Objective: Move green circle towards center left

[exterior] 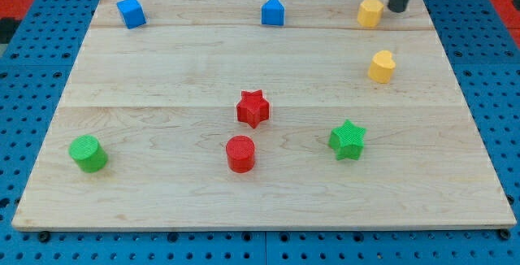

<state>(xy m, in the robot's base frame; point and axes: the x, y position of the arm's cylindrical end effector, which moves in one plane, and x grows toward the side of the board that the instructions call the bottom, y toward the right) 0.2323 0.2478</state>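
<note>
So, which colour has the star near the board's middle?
Red star, clear in the camera view.

1 straight dark grey rod (399, 2), smooth and round, plain and unmarked, its upper part cropped

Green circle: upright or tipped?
Upright. The green circle stands on the board near the view's bottom left, round flat face up. My tip is far off, top right.

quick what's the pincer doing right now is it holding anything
No pincer here, only a rod: my tip sits at the view's top right, just right of the yellow block, holding nothing, far from the green circle.
</note>
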